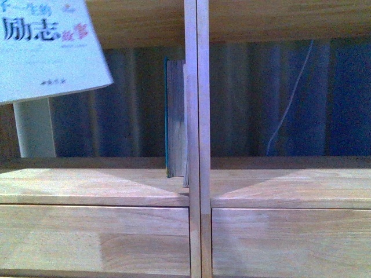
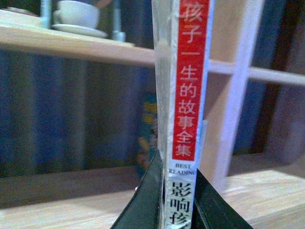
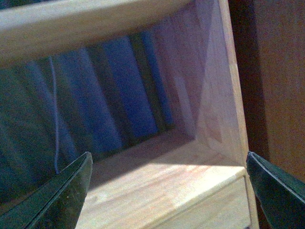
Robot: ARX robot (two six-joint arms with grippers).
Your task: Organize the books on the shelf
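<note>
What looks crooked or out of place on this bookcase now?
The white book hangs tilted in the air at the left compartment's upper left, clamped by the left gripper, not standing on the shelf. The teal book stands upright against the divider. Nothing looks damaged.

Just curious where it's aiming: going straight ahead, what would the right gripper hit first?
The open right gripper points into an open compartment of the shelf; it would likely meet that compartment's wooden floor first, though depth is unclear.
</note>
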